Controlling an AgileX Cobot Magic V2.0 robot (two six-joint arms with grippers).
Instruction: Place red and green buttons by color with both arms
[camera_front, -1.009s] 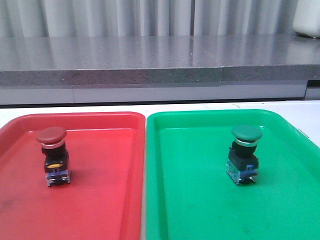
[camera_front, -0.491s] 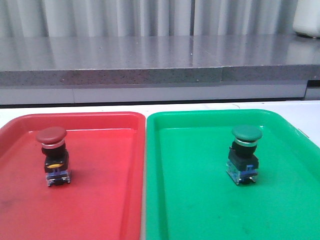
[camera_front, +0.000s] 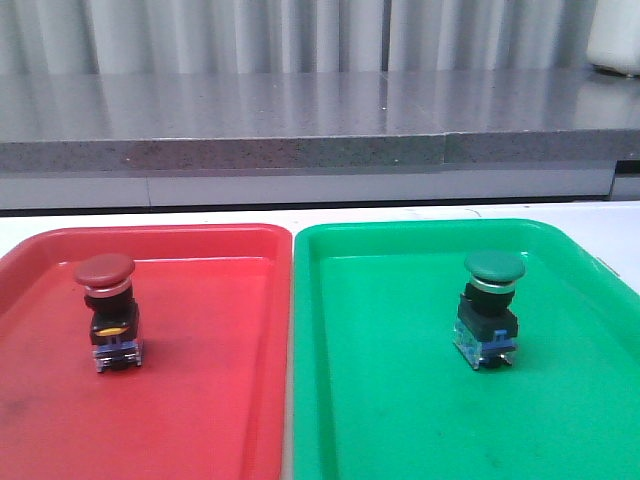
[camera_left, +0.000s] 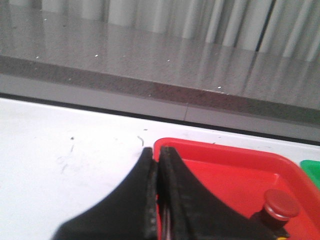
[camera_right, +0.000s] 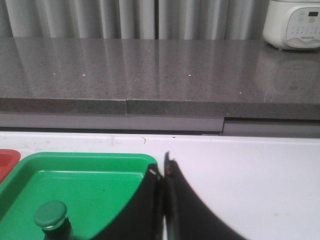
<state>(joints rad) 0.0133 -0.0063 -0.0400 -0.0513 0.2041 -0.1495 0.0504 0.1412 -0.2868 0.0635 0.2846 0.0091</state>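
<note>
Sorting looks finished, as far as you can judge from the layout. The red button (camera_front: 108, 312) stands upright in the red tray (camera_front: 210, 400), toward its left edge and a little nearer the far rim than the middle. The green button (camera_front: 490, 308) stands upright in the green tray (camera_front: 400, 420), right of centre, at about the same depth. Neither touches a tray wall.

Orientation: both buttons have their long axis vertical, mushroom cap up, blue base flat on the tray floor. No lean visible from the front.

Grippers: the left gripper (camera_left: 158, 165) has its jaws pressed together with nothing between them; it is held back above the worktop (camera_left: 75, 165) on the near side, clear of the red button. The right gripper (camera_right: 163, 172) is likewise closed on nothing, held back on the near side, well apart from the green button. Neither arm shows in the front view.

Next move, in my judgement: nothing left to pick. You only need to hold both arms clear or park them, keeping the closed tips away from the tray rims so neither tray is nudged.
</note>
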